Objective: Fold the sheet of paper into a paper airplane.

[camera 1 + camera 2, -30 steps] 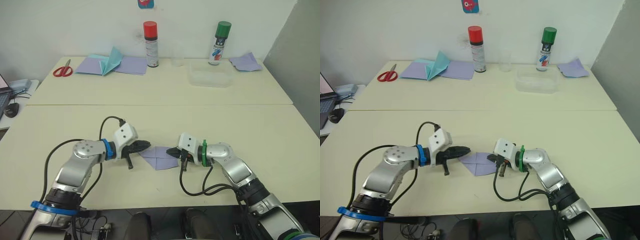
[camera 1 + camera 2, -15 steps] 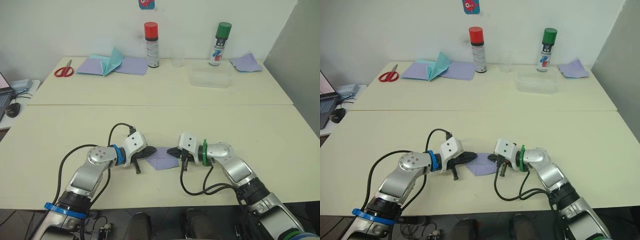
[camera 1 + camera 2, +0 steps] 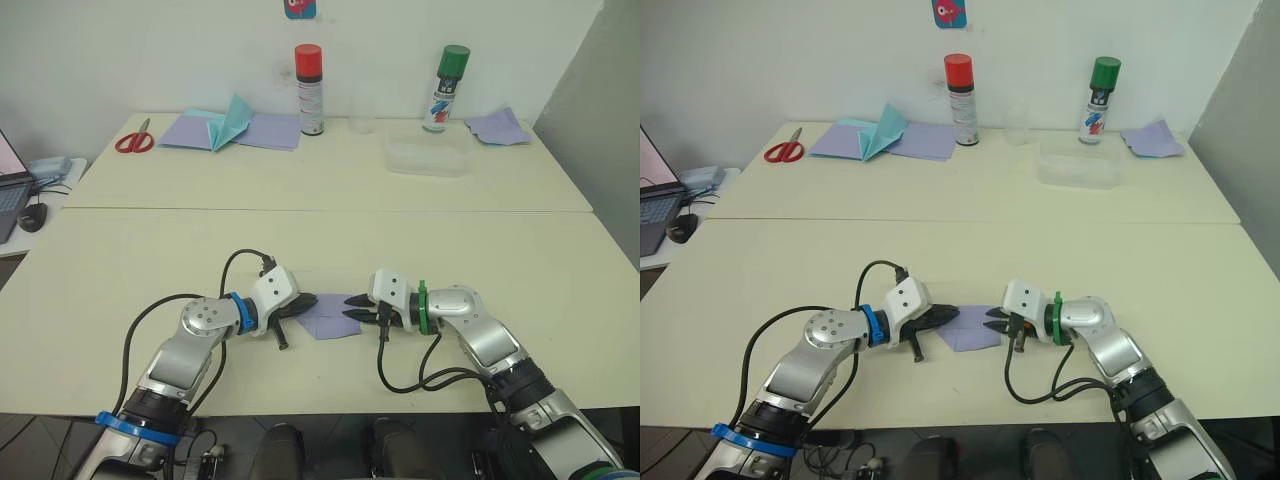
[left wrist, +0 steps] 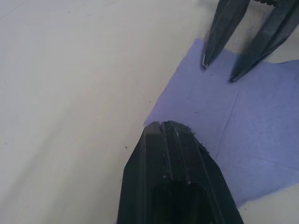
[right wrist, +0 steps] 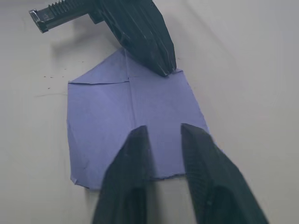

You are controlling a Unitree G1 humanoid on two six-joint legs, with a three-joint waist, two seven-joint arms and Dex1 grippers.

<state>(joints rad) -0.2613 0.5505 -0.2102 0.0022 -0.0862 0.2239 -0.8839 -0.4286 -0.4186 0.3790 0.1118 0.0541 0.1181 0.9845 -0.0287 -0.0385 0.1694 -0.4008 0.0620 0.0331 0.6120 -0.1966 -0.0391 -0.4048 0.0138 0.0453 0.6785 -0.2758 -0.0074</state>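
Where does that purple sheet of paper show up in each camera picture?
Left eye: sheet of paper low centre, between the grippers.
Right eye: same place.
Left wrist: right side, under the left gripper.
Right wrist: centre.
Shared landmark: the right gripper with its fingers apart.

The sheet of paper [image 3: 330, 314] is thin and lavender, lying flat on the near part of the cream table, about midway between left and right. It is partly folded: one end comes to a blunt point where corner flaps have been turned in, and a crease runs along its middle. Its other end is a straight, slightly ragged edge, and no part of it stands up.
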